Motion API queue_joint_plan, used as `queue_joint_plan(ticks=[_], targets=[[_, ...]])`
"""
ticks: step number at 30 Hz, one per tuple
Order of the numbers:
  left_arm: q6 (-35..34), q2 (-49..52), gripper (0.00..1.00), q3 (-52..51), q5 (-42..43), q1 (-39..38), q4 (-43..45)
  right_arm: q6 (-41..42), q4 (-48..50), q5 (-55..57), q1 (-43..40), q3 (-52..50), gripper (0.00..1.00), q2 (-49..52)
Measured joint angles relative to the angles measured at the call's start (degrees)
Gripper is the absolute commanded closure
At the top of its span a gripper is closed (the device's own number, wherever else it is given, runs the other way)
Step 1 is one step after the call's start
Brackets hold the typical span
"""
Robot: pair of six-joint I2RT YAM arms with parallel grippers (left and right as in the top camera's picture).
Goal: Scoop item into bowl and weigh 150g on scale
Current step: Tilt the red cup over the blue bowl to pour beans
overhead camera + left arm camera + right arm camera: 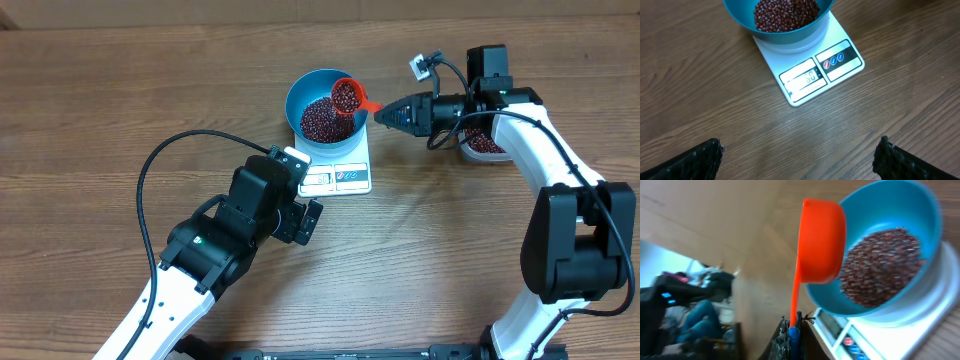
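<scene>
The blue bowl (293, 100) stands on the white scale (352, 177) and holds a heap of dark red beans (322, 120). My right gripper (385, 114) is shut on the handle of an orange scoop (346, 95), whose cup carries beans over the bowl's right rim. In the right wrist view the scoop (822, 240) is held up over the bowl's rim, with the right gripper (794, 322) pinching its handle. My left gripper (799, 145) is open over bare wood, just short of the scale (840, 70) and bowl (785, 37).
A clear tub of beans (485, 145) sits at the right, mostly hidden under my right arm. A black cable (160, 160) loops over the table left of my left arm. The scale's display (805, 77) is lit, its digits blurred.
</scene>
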Motion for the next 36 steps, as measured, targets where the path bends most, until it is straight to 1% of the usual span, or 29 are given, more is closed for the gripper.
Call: queue_joint_plan(ticks=[8,13,26,30,36], targets=[[0.0,0.0,0.00,0.0,0.0,0.0,0.0,0.0,2.7,8.6,1.2,0.0,0.96,0.0],[0.0,0.0,0.00,0.0,0.0,0.0,0.0,-4.5,2.9,13.4,2.3,0.0,0.96,0.0],[0.0,0.0,0.01,0.0,0.0,0.0,0.0,-26.9,3.0,16.0,2.7,0.0,0.96,0.0],[0.0,0.0,0.00,0.0,0.0,0.0,0.0,-34.8,3.0,16.2,2.7,0.0,0.96,0.0],[0.0,0.0,0.01,0.0,0.0,0.0,0.0,-49.4,3.1,16.2,2.7,0.0,0.96,0.0]])
